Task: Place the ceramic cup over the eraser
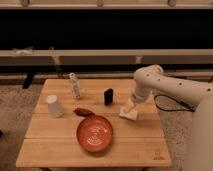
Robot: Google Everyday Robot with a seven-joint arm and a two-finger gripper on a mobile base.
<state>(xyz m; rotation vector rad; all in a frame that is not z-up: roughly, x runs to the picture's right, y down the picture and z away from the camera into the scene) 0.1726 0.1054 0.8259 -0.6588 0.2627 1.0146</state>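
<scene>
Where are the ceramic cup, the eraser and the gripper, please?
ceramic cup [54, 106]: camera view, middle of its white side.
eraser [108, 96]: camera view, middle of its dark front face.
gripper [130, 106]: camera view, its tip, right over the pale block [128, 115].

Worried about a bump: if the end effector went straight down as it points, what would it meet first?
Likely the pale cream rectangular block directly below the end effector, on the right of the light wooden table. Depth is unclear, so they may be touching.

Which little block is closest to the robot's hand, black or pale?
The pale cream block: the gripper hangs right above it. The black eraser stands farther off.
</scene>
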